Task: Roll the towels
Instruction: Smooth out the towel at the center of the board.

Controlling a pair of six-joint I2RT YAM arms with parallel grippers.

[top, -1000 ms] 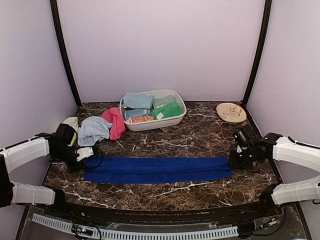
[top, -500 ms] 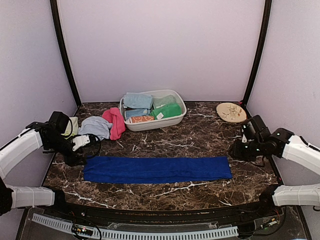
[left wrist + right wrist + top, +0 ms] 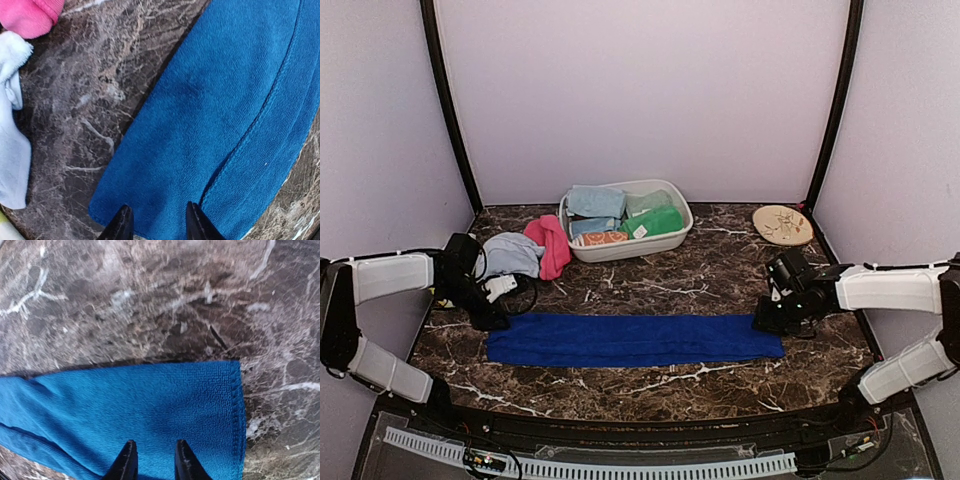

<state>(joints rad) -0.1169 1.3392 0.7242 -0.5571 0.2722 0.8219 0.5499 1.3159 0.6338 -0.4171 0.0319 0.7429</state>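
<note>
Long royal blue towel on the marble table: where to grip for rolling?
Pinch the short right edge of the royal blue towel, from above. It lies flat as a narrow folded strip, so a roll starts at an end.

The left arm [image 3: 390, 275] is reaching inward, bent at the elbow, the left hand [image 3: 157, 222] pointing downward with its fingers slightly parted. The right arm [image 3: 880, 288] is mirroring it, the right hand [image 3: 152, 457] hanging low, fingers narrowly apart.
</note>
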